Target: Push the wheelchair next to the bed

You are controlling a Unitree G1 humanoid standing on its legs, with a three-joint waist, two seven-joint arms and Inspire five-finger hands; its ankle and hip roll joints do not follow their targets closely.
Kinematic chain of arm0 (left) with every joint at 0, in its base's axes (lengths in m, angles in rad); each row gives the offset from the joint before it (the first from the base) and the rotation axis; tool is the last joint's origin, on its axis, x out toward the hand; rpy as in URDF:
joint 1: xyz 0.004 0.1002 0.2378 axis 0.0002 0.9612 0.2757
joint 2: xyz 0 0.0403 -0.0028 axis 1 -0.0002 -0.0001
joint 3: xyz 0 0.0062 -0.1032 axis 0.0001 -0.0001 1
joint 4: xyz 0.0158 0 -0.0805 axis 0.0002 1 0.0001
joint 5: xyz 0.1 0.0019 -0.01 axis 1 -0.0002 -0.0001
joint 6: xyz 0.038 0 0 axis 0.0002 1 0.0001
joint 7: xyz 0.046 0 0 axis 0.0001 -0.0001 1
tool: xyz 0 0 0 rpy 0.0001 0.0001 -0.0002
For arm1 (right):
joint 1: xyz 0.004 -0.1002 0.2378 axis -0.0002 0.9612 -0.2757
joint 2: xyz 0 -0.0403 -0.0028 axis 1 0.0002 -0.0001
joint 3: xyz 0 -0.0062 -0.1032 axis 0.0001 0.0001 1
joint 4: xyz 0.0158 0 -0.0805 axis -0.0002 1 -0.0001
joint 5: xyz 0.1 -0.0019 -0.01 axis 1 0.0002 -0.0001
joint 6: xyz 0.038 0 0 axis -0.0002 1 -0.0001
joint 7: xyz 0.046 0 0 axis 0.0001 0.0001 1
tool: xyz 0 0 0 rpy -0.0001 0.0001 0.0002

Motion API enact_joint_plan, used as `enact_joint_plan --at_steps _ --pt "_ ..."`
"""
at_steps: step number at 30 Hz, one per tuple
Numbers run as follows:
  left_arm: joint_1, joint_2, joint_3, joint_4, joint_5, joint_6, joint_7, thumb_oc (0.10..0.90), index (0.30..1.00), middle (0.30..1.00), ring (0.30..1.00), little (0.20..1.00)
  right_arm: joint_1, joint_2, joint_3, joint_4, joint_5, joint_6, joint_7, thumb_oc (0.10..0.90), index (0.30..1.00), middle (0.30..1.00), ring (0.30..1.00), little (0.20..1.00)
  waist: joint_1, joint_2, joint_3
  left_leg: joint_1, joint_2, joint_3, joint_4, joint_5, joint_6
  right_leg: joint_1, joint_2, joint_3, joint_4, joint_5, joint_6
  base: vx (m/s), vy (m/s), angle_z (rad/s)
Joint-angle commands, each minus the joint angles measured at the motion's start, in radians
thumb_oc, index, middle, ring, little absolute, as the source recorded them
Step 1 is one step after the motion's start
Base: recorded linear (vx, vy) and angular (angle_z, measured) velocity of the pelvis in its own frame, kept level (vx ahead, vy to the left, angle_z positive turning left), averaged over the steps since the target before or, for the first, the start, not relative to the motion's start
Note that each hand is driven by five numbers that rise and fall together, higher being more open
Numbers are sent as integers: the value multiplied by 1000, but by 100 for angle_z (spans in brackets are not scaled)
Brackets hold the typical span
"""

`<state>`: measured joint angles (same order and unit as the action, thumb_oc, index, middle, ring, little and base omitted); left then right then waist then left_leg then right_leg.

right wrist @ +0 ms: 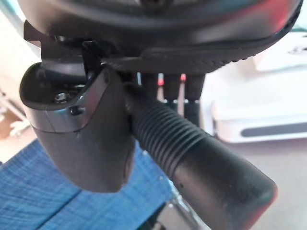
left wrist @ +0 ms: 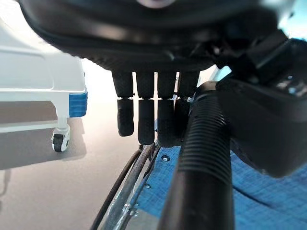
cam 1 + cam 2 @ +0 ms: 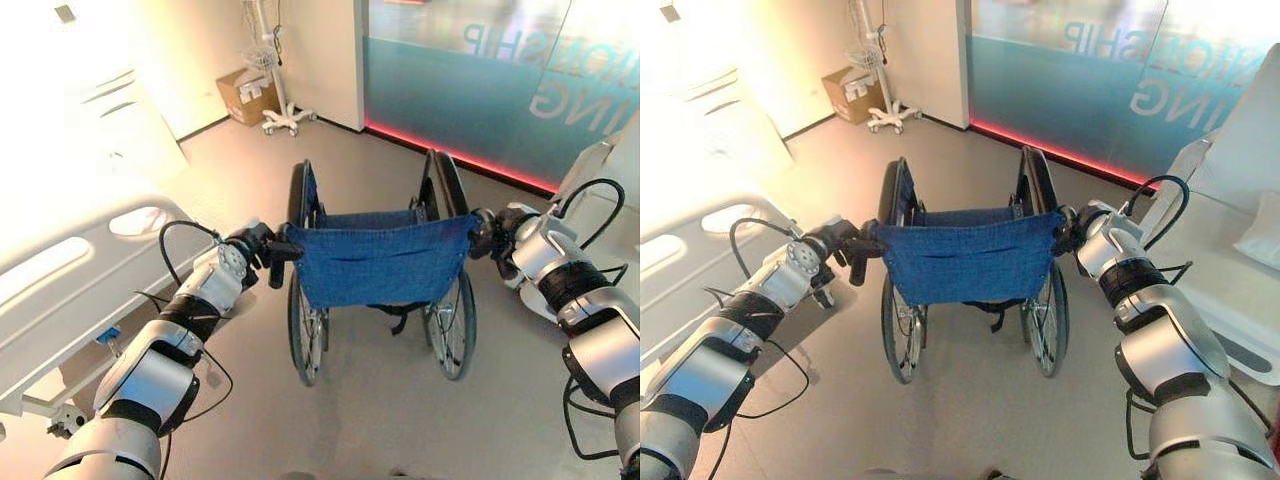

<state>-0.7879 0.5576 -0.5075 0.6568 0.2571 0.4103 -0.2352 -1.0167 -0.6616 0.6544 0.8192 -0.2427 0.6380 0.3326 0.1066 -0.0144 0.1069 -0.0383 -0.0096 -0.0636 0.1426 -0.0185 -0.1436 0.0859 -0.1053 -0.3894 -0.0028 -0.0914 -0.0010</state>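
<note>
Left hand (image 3: 252, 250): fingers curled round left push handle (image 2: 204, 158) of wheelchair (image 3: 378, 262). Right hand (image 3: 1076, 229): wrapped on right handle (image 1: 192, 153). Chair centre, facing far. Bed (image 3: 75, 285) lies left, near; chair needs leftward swing, prob. right arm leading.

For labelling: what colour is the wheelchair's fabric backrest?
Blue; the backrest shows best in the left eye view.

Grey floor (image 3: 380, 400) stretches out in front of me to a frosted glass wall (image 3: 480, 90) with a red glowing strip (image 3: 450, 155) along its foot. A cardboard box (image 3: 245, 95) and a wheeled white stand (image 3: 280, 110) sit by the pale wall (image 3: 320, 50), under strong light from my left.
</note>
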Motion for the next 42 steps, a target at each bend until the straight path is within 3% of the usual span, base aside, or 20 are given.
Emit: enact_joint_plan --at_steps 1,3,6,8,10,13,15,17,18,20,23,26,27,30,35,37,39,40,41,42 --pt "72 81 -37 -17 46 -20 -88 400 300 300 300 300 -181 -33 188 -168 -201 -300 63 400 300 300 300 300 131 -9 92 -124 -64 47 -14 130 49 51 21 88 -13 86 81 306 -47 -50" --pt "93 120 -19 -61 47 -34 -118 400 300 300 300 300 -193 -40 195 -163 -232 -339 76 400 300 300 300 300 176 8 110 -186 -70 66 -56 198 46 94 52 95 -11 53 68 379 -17 -79" --pt "119 174 5 -104 59 -66 -181 400 300 300 300 300 -205 -66 209 -143 -260 -406 83 400 300 300 300 300 212 18 100 -189 -75 112 -86 201 66 129 73 73 6 18 61 372 24 -103" --pt "136 206 11 -125 75 -101 -217 400 300 300 300 300 -209 -79 219 -137 -279 -420 92 400 300 300 300 300 230 8 87 -193 -92 168 -53 150 102 145 70 50 24 -5 59 311 50 -58" --pt "172 230 30 -141 97 -144 -233 400 300 300 300 300 -191 -79 221 -128 -258 -417 85 400 300 300 300 300 259 -17 73 -198 -121 173 34 62 150 158 48 40 68 -42 63 432 75 -22" --pt "204 261 48 -164 106 -168 -236 400 300 300 300 300 -160 -84 205 -143 -246 -424 72 400 300 300 300 300 278 -34 65 -187 -124 164 65 27 182 178 25 24 126 -64 72 358 74 54" --pt "223 307 70 -196 122 -175 -250 400 300 300 300 300 -115 -93 178 -175 -222 -425 57 400 300 300 300 300 291 -60 44 -152 -136 137 29 27 208 201 -7 26 233 -9 112 406 107 7" --pt "219 327 60 -207 126 -171 -253 400 300 300 300 300 -74 -121 156 -200 -203 -436 35 400 300 300 300 300 280 -72 35 -132 -156 115 3 21 232 174 -24 65 366 102 152 334 147 11" --pt "218 327 57 -203 122 -172 -250 400 300 300 300 300 -51 -143 144 -220 -191 -435 32 400 300 300 300 300 266 -66 31 -116 -160 91 -4 15 240 128 -30 93 443 158 162 320 149 32" --pt "211 323 49 -184 112 -176 -241 400 300 300 300 300 -27 -163 127 -238 -187 -439 36 400 300 300 300 300 239 -51 43 -81 -160 56 2 0 244 61 -62 116 496 173 156 314 69 70" --pt "203 305 39 -149 111 -182 -232 400 300 300 300 300 -24 -162 129 -250 -195 -444 37 400 300 300 300 300 193 -15 88 -4 -137 3 17 -42 235 -108 -136 140 451 206 148 355 -107 34" --pt "182 291 35 -118 97 -196 -221 400 300 300 300 300 -50 -141 146 -257 -214 -403 37 400 300 300 300 300 154 -23 133 68 -144 -63 32 -118 217 -233 -214 168 214 304 173 376 -275 -13" --pt "174 288 28 -114 87 -199 -216 400 300 300 300 300 -66 -134 153 -259 -217 -383 44 400 300 300 300 300 142 -28 141 95 -140 -93 33 -147 207 -261 -221 176 73 323 187 471 -320 35" --pt "188 268 28 -114 113 -223 -213 400 300 300 300 300 -104 -135 165 -261 -229 -353 85 400 300 300 300 300 128 -45 134 121 -111 -125 63 -199 187 -280 -205 206 -84 338 202 492 -326 84" --pt "240 247 32 -136 149 -242 -205 400 300 300 300 300 -104 -184 172 -291 -209 -322 120 400 300 300 300 300 103 -67 119 145 -85 -170 144 -262 161 -252 -195 271 -14 327 201 438 -330 120" --pt "261 227 10 -128 135 -192 -180 400 300 300 300 300 -106 -205 177 -323 -206 -349 157 400 300 300 300 300 86 -71 109 181 -14 -151 124 -222 121 -245 -192 242 106 296 200 421 -383 155" --pt "266 203 9 -128 143 -164 -157 400 300 300 300 300 -120 -212 193 -329 -202 -362 156 400 300 300 300 300 76 -72 105 190 24 -127 94 -164 99 -232 -176 218 113 272 191 221 -212 82" --pt "266 203 9 -128 143 -164 -157 400 300 300 300 300 -120 -212 193 -329 -202 -362 156 400 300 300 300 300 76 -72 105 190 24 -127 94 -164 99 -232 -176 218 113 272 191 245 -235 49" --pt "256 183 9 -128 142 -138 -132 400 300 300 300 300 -138 -221 201 -334 -208 -377 159 400 300 300 300 300 56 -66 97 199 67 -94 50 -94 77 -217 -154 191 118 235 186 229 -249 42" --pt "248 175 6 -127 139 -125 -120 400 300 300 300 300 -142 -220 199 -338 -212 -380 157 400 300 300 300 300 47 -62 95 202 83 -80 31 -71 68 -209 -147 179 116 223 183 286 -344 50"
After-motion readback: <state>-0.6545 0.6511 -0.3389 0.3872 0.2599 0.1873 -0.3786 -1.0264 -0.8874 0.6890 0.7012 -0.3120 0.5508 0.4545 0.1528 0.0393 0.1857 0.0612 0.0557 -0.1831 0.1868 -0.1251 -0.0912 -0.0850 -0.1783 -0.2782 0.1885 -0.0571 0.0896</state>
